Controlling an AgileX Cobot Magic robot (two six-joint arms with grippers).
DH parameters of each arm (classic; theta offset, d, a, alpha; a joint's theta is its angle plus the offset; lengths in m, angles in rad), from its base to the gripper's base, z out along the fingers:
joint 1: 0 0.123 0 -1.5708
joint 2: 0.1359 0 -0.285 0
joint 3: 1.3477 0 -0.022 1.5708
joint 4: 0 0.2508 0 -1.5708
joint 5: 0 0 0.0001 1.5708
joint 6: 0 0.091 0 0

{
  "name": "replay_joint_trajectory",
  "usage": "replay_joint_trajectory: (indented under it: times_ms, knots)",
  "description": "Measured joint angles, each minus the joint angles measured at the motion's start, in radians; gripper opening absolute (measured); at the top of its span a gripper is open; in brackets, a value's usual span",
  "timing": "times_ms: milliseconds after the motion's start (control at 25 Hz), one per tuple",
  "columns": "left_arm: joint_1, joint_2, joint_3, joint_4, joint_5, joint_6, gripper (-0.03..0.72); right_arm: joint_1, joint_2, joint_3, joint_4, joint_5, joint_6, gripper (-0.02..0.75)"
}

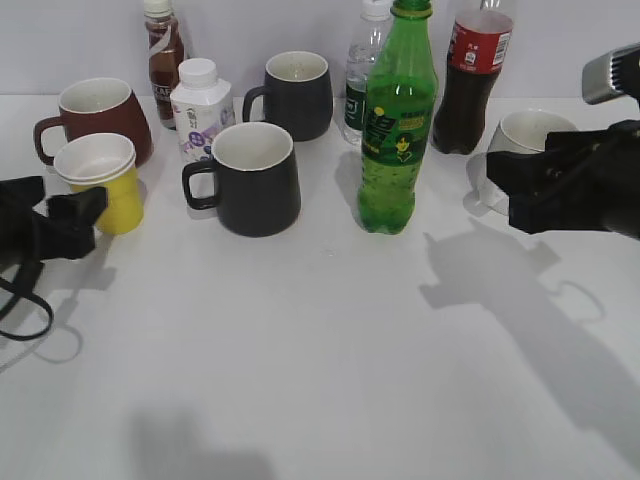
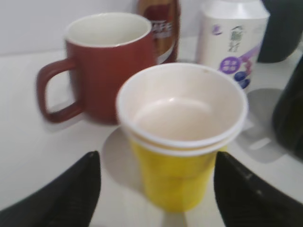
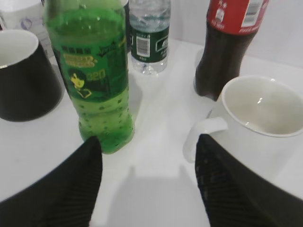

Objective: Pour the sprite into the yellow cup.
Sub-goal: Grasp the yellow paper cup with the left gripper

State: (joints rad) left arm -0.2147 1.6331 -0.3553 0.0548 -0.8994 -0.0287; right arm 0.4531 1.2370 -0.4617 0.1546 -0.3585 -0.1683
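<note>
I see both end effectors spread: left end effector (image 2: 156,189) flanks the yellow cup (image 1: 104,183) near the bench's left edge; right end effector (image 3: 149,182) is by the white mug, right of the sprite (image 1: 397,125), green-labelled with yellow marks, mid-bench.

Upper left of exterior frame: brown mug (image 1: 100,115), handle facing left, beside small brown drink bottle (image 1: 163,55) and white carton (image 1: 199,107) with purple print. Center: two dark mugs, front one (image 1: 252,178) near carton, rear one (image 1: 296,95) behind it. Upper right: clear water bottle (image 1: 362,75), cola bottle (image 1: 473,80) with red label, white mug (image 1: 524,135). All upright on white table (image 1: 320,380).
</note>
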Motion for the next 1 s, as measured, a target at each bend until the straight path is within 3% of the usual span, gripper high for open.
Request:
replay_joint_trajectory:
  times_ms: [160,400,880,1000]
  knots:
    - [-0.001,0.098,-0.001,0.048,-0.134,0.0,0.617,0.0,0.001,0.0,-0.004,-0.012,0.002,0.465]
    - [-0.001,0.235,-0.006,0.051,-0.279,0.0,0.622,0.0,0.001,0.0,-0.006,-0.012,0.014,0.465]
    - [-0.001,0.385,-0.179,0.052,-0.306,0.0,0.605,0.0,0.002,0.0,-0.015,-0.013,0.047,0.465]
    - [-0.001,0.417,-0.225,0.052,-0.306,0.0,0.589,0.0,0.004,0.0,-0.074,-0.015,0.099,0.465]
